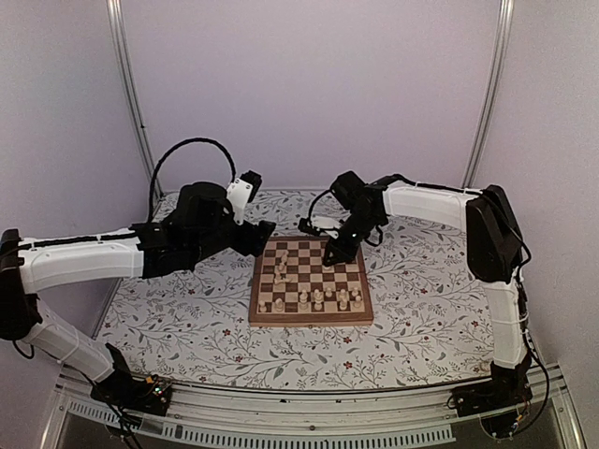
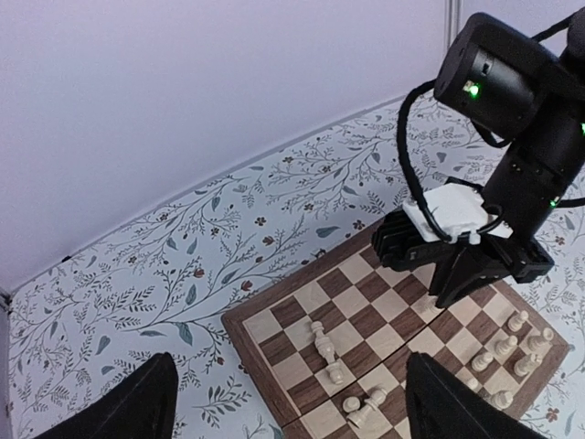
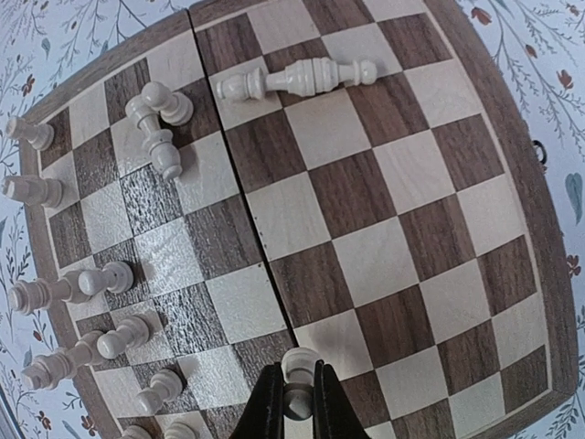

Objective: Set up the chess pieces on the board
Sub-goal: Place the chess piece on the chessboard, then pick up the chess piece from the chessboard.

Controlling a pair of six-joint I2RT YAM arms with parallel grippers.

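Over the board (image 1: 309,320), right of its middle, the right gripper (image 1: 333,254) pointed down with its claw clamped on one pale pawn (image 3: 295,370). The right wrist view showed the pawn upright between the two dark fingers (image 3: 268,413), above a cream square beside the fold line across the board's middle. Whether its base met the wood could not be told.

Of the other chess pieces (image 1: 318,299), most stood in a loose row along the board's near edge, spread from its left corner to its right. A tall piece (image 3: 297,78) lay flat on its side across two squares in the board's left half. Just beside it, one smaller man (image 3: 155,119) lay toppled against an upright pawn.

The board itself lay flat on the floral table cover (image 1: 421,309), which spread out on every side of it. Off the board's far left corner, the left gripper (image 1: 264,236) hung above that cover, its claw spread wide apart and empty. In the left wrist view, the board's left corner lay between those open fingertips (image 2: 137,402), with the fallen pieces on the squares nearest them and the right gripper further across the board.
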